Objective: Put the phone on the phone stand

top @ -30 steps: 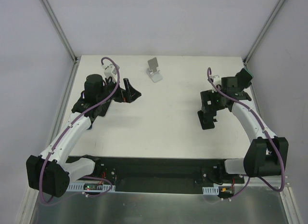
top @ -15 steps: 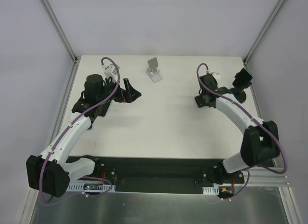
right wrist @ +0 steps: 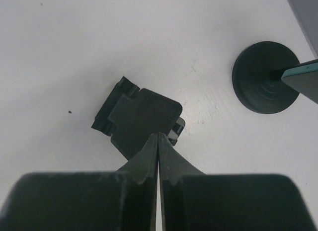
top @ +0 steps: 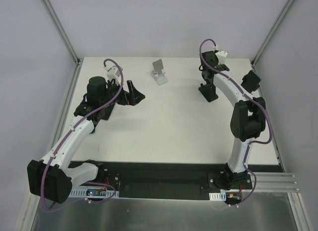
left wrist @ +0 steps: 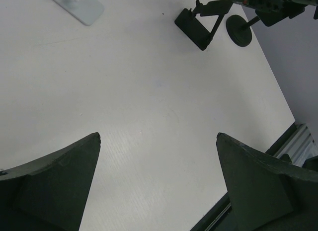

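The white phone stand (top: 159,73) stands empty at the far middle of the table; its foot (left wrist: 74,2) shows in the left wrist view. A black folding phone (right wrist: 141,116) stand stands on the table at the far right (left wrist: 191,28). My right gripper (right wrist: 158,135) is shut with nothing between its fingers. Its tips hang over the black stand's near edge, and I cannot tell if they touch it. In the top view it (top: 208,88) covers the black stand. My left gripper (left wrist: 158,135) is open and empty, left of the stand (top: 135,93).
A dark panel with a teal edge (top: 251,79) sits on a post with a black round foot (right wrist: 262,84), just right of the black stand. The table's right edge and a side wall lie close behind it.
The right arm has swung from the middle right up to the far right of the table. Its gripper went from open to shut. The left arm has not moved.
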`<state>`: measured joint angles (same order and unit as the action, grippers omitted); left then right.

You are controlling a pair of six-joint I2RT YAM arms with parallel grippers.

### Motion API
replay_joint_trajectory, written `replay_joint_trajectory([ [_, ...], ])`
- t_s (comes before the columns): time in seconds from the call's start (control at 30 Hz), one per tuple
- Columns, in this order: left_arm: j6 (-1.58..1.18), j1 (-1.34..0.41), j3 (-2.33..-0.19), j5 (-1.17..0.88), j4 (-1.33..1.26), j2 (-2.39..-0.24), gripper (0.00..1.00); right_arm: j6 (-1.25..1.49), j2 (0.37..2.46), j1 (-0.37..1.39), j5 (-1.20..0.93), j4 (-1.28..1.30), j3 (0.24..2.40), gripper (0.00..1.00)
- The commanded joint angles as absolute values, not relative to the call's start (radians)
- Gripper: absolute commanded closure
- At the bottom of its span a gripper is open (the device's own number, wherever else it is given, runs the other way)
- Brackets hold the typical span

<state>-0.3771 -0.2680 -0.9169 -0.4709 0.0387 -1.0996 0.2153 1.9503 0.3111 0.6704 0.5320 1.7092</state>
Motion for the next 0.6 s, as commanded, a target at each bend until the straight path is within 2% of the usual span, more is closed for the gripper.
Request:
replay_joint_trajectory([
  [0.0, -0.371, -0.255, -0.923, -0.483, 0.011, -1.112, 0.01, 0.156, 1.864, 0.31, 0.571, 0.483, 1.631, 0.93],
  [0.03, -0.374, -0.253, -0.928, -0.488, 0.011, -1.118, 0.01, 0.156, 1.841, 0.311, 0.545, 0.491, 1.622, 0.76],
  [0.13, -0.379, -0.25, -0.93, -0.506, 0.012, -1.127, 0.01, 0.115, 1.784, 0.333, 0.422, 0.479, 1.569, 0.58],
  [0.2, -0.377, -0.247, -0.93, -0.503, 0.012, -1.126, 0.01, 0.089, 1.746, 0.357, 0.361, 0.479, 1.519, 0.57],
  [0.33, -0.373, -0.245, -0.927, -0.499, 0.011, -1.121, 0.01, 0.026, 1.752, 0.357, 0.281, 0.437, 1.457, 0.63],
  [0.47, -0.367, -0.245, -0.923, -0.492, 0.011, -1.118, 0.01, -0.04, 1.779, 0.353, 0.236, 0.414, 1.439, 0.6],
  [0.5, -0.365, -0.244, -0.925, -0.491, 0.012, -1.12, 0.01, -0.023, 1.795, 0.345, 0.256, 0.426, 1.451, 0.44],
  [0.57, -0.365, -0.244, -0.923, -0.492, 0.011, -1.121, 0.01, 0.064, 1.801, 0.334, 0.326, 0.494, 1.489, 0.25],
])
